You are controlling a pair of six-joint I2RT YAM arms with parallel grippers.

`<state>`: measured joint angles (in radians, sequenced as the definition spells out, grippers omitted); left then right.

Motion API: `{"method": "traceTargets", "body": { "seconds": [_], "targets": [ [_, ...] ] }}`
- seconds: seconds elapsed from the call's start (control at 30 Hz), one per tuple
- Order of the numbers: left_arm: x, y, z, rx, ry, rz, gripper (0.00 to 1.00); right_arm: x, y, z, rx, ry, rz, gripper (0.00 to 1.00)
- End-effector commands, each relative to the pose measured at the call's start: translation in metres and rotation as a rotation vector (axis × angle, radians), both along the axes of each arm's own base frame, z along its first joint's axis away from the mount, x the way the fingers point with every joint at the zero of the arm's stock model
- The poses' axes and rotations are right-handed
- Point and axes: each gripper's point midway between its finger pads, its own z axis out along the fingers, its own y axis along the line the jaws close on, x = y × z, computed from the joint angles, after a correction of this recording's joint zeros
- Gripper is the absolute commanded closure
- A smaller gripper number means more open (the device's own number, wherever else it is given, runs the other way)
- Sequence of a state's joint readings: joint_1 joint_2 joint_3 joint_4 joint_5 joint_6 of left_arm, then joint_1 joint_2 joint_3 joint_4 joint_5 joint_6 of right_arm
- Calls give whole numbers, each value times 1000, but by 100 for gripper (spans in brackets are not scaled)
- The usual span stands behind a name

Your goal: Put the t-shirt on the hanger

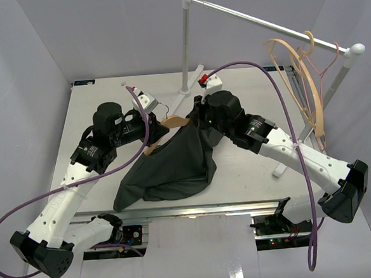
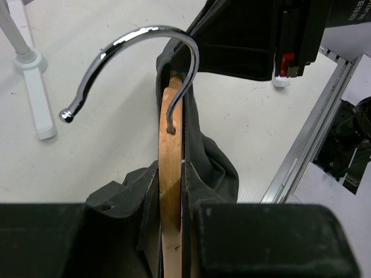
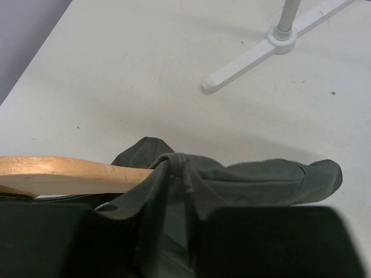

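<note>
T-shirt (image 1: 175, 168), dark charcoal soft fabric, limp/light, on white worktop (image 1: 239, 173), neck partly over light tan wooden hanger (image 2: 170, 127); left gripper (image 2: 170, 191) jaws pinch hanger, right gripper (image 3: 171, 214) jaws pinch cloth; best hold prob. neck edge.

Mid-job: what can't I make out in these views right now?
Top view: the hanger is partly hidden under the t-shirt.
Right wrist view: t-shirt fills the gap of the right gripper; clamped or loose, unclear.
Left wrist view: left gripper blocks the hanger's shoulders.
Neck label: unseen in every view.
</note>
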<state>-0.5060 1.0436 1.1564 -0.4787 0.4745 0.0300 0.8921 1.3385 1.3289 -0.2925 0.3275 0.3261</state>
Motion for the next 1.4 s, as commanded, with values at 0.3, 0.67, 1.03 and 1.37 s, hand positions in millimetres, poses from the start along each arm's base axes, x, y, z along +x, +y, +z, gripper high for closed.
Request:
{"method": "traceTargets", "body": {
  "seconds": [0.3, 0.67, 1.03, 1.37],
  "targets": [
    [-56, -10, 27, -80, -9, -238, 100, -74, 6, 86, 29, -303, 488, 41],
    [-73, -17, 21, -105, 32, -342, 100, -115, 25, 129, 130, -451, 758, 32],
    [-83, -21, 11, -117, 56, -420, 100, -109, 64, 117, 165, -471, 880, 45],
    [-94, -22, 13, -137, 29, -477, 100, -112, 62, 111, 140, -502, 910, 85]
  ]
}}
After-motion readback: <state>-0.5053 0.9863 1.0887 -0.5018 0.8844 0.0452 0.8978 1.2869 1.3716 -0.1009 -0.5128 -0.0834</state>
